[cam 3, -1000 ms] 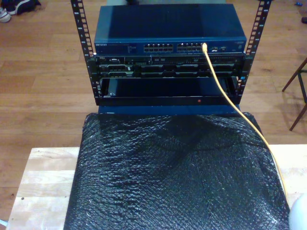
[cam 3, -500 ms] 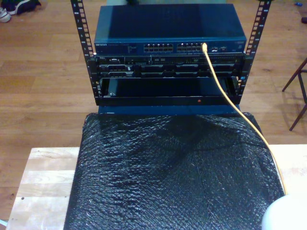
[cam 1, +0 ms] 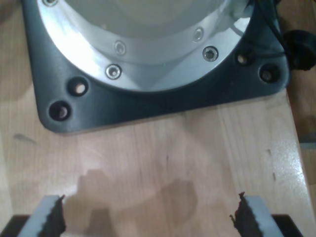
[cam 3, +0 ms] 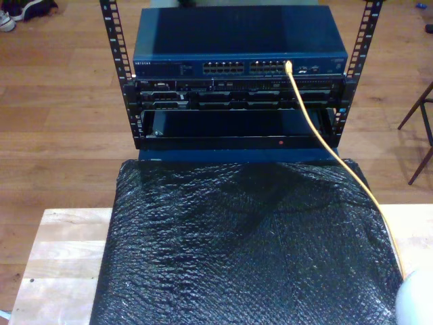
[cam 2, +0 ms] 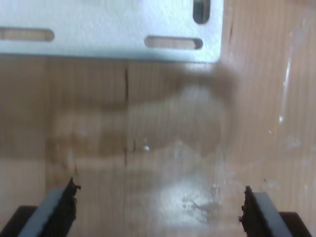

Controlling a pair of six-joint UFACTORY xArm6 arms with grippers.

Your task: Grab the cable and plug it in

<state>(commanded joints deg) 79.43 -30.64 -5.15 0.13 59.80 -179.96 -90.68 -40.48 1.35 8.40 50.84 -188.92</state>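
The yellow-orange cable [cam 3: 318,135] runs from a port on the blue switch [cam 3: 237,34] in the rack, down across the black mat toward the exterior view's lower right. Its upper end sits at a port [cam 3: 289,66] in the right-hand port block. The plug itself is too small to make out. My first gripper [cam 1: 148,219] is open over bare wood, with nothing between its fingers [cam 1: 49,219]. My second gripper [cam 2: 158,210] is also open over bare wood, holding nothing. A white rounded part of an arm [cam 3: 418,303] pokes in at the exterior view's lower right, beside the cable's lower stretch.
A black bubble-textured mat [cam 3: 237,250] covers the wooden table [cam 3: 61,257] in front of the rack [cam 3: 237,115]. A black and silver arm base plate [cam 1: 148,74] lies ahead of my first gripper. A slotted metal bracket [cam 2: 108,29] lies ahead of my second gripper.
The white arm part at the exterior view's lower right swung further into view half a second ago and has now drawn back toward the corner. The cable has not moved.
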